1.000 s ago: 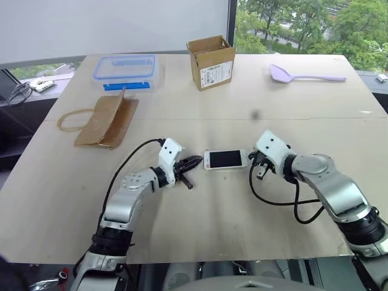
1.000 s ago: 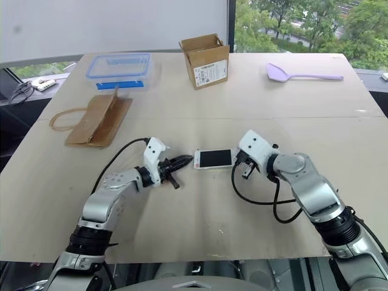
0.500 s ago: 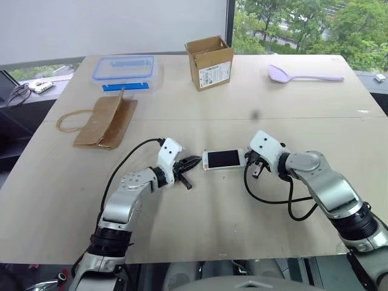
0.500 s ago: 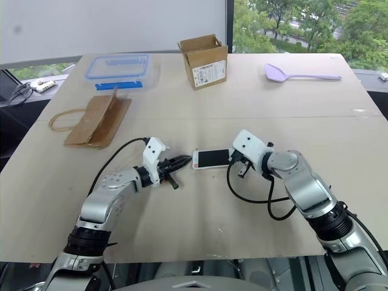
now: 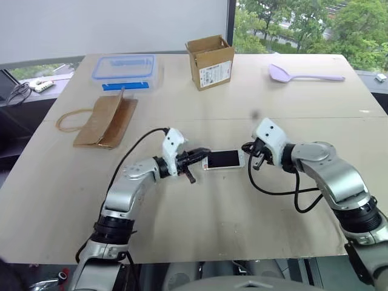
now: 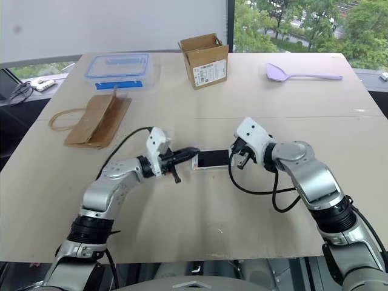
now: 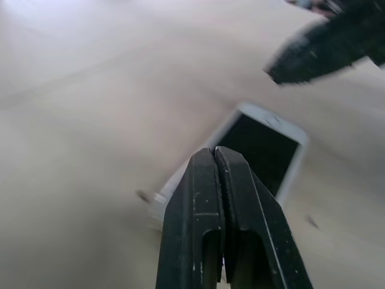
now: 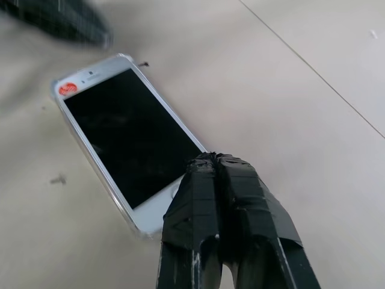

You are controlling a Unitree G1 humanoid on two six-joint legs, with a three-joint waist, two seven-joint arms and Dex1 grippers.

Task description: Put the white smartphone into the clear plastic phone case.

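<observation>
No legible text, even on the cardboard box [image 5: 210, 61] label or phone [image 8: 129, 141] sticker.

Matt pale wood desk [image 5: 200, 230]. The white smartphone [image 8: 123, 135] has a glossy black glass screen. Brown cardboard box [image 5: 210, 62], brown paper bag [image 5: 106, 120], smooth lilac plastic spoon [image 5: 303, 74].

Two head views look forward and down over the whole table [image 5: 200, 242] from its near edge, the far edge and windows at the top. Each wrist view sits low and close over the tabletop, looking along its own fingers toward mid-table. All four share the phone [image 5: 223, 159] [image 8: 129, 141]; the wrist cameras face it from opposite ends.
</observation>
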